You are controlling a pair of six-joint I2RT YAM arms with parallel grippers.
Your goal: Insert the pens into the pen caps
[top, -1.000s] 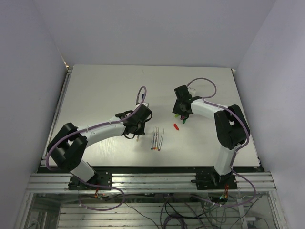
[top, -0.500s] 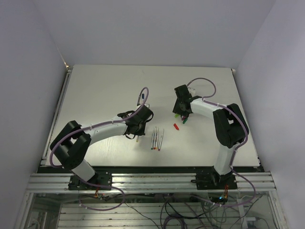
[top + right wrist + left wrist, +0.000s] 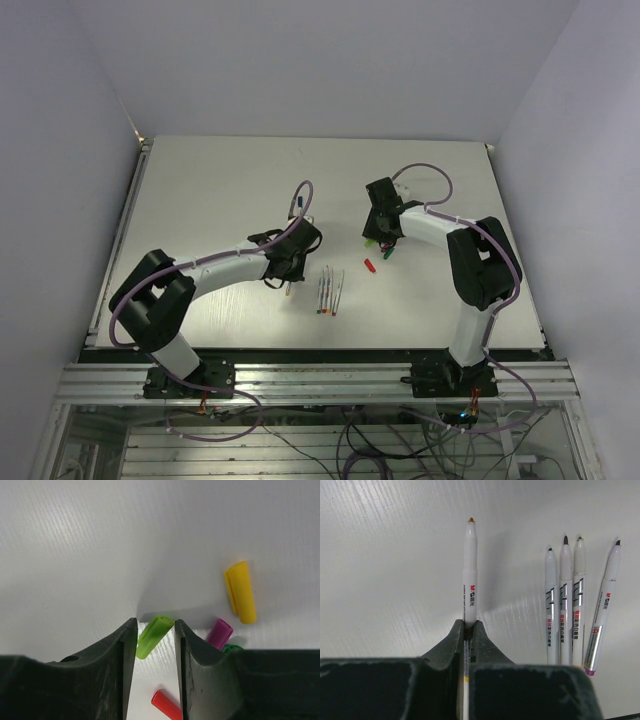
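Table (image 3: 395, 555): matt white, fine ribbed grain, looks like plastic sheet. Pen (image 3: 470, 575) between left fingers (image 3: 447, 647): smooth glossy white plastic barrel with printed lettering. Four pens (image 3: 565, 605) right of those fingers: same glossy white plastic. The outermost has a shiny silvery band low on the barrel. Left fingers and right fingers (image 3: 112, 655): dark matt plastic, faintly grainy. Green cap (image 3: 152, 636) between right fingers: smooth plastic, soft sheen. Yellow cap (image 3: 241, 592) and purple cap (image 3: 220, 633) right of them, red cap (image 3: 166, 705) between them nearer the wrist: same smooth plastic. Rail (image 3: 320, 382): bare pale metal, dull sheen.
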